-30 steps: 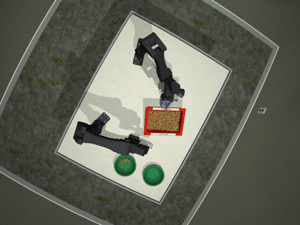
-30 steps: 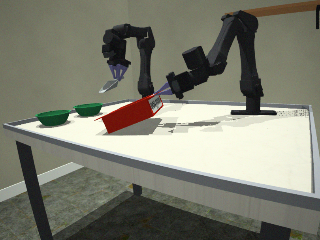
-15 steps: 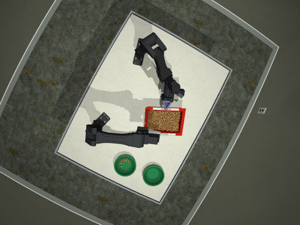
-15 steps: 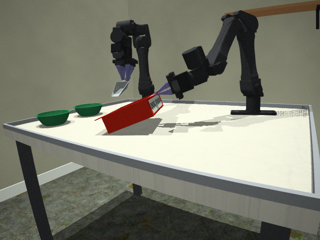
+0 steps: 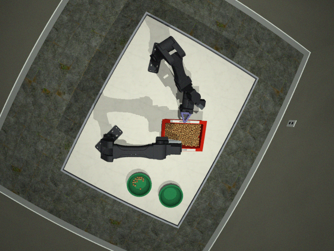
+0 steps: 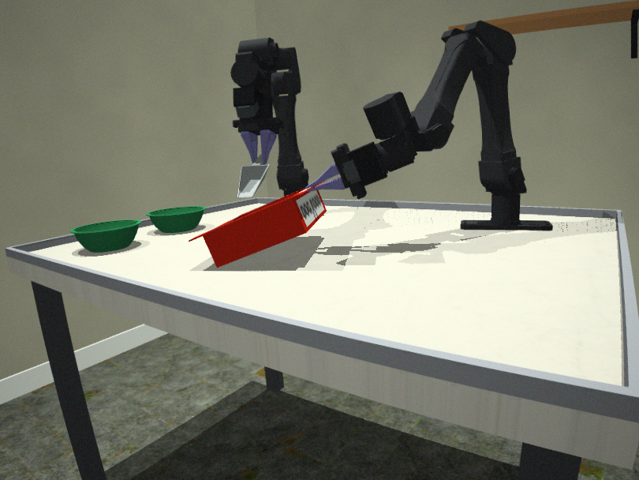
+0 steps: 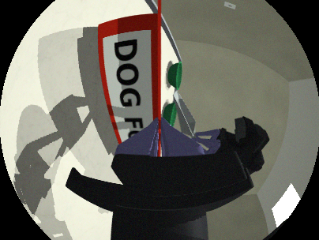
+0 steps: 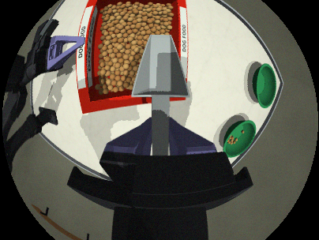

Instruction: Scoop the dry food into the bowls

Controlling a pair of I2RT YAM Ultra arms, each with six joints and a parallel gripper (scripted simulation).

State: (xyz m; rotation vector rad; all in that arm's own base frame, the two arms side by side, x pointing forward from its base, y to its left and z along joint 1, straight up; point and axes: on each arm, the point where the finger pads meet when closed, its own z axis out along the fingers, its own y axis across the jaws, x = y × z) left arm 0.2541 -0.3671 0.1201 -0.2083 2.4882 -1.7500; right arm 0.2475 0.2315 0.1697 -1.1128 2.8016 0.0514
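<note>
Top view shows the left gripper (image 5: 185,121) (image 6: 309,188) (image 7: 159,121) (image 8: 84,40) clamped on the tilted box's wall (image 5: 204,136) (image 6: 258,226) (image 7: 159,71) (image 8: 88,104); the right gripper (image 6: 259,161) (image 8: 160,122) grips the scoop (image 5: 174,141) (image 6: 252,181) (image 7: 185,112) (image 8: 159,71), apparently empty, above the food (image 5: 186,133) (image 8: 126,39). Driving it too deep (my worry) could wrench the box loose, spilling pieces.

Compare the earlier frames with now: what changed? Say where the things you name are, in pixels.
The scoop (image 6: 252,181) (image 7: 186,114) (image 8: 161,67), gripped by the right gripper (image 6: 258,163) (image 8: 160,122), has swung from beside the box (image 5: 204,135) (image 6: 258,226) (image 7: 128,22) (image 8: 84,103) to over its bowl-side edge, its mouth turning more steeply downward. Nothing was newly gripped or released. The left gripper (image 5: 184,121) (image 6: 309,188) (image 7: 159,121) (image 8: 84,40), the tilted box and both bowls stayed put.
</note>
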